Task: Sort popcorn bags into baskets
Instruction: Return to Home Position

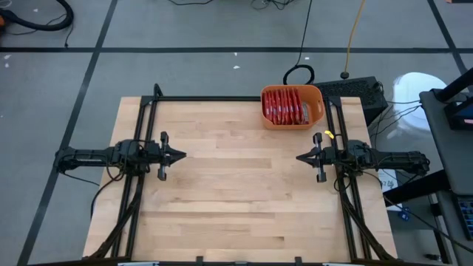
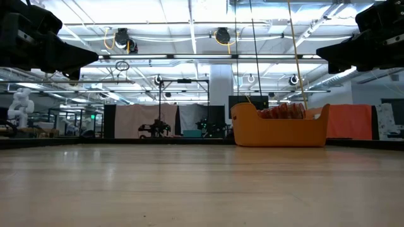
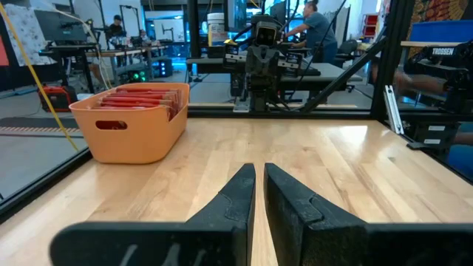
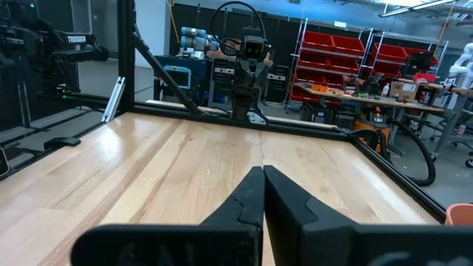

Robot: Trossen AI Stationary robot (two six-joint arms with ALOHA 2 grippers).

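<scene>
The orange tub (image 1: 293, 108) stands on the table near its far right corner, and several red popcorn bags (image 1: 286, 106) stand on edge inside it. The left wrist view shows the tub (image 3: 131, 127) with the bags (image 3: 144, 98) packed in a row; in the low view the tub (image 2: 281, 130) stands far back with the bags' tops (image 2: 284, 112) showing above its rim. My left gripper (image 1: 182, 155) hovers shut at the table's left side, pointing right. My right gripper (image 1: 299, 158) hovers shut at the right side, pointing left, just nearer than the tub.
The bare wooden tabletop (image 1: 236, 185) stretches between the two grippers. A black metal frame (image 1: 207, 98) runs along the far edge and down both sides. Behind the table lie cables and a dark box (image 1: 358, 90); people work at benches far off (image 3: 314, 26).
</scene>
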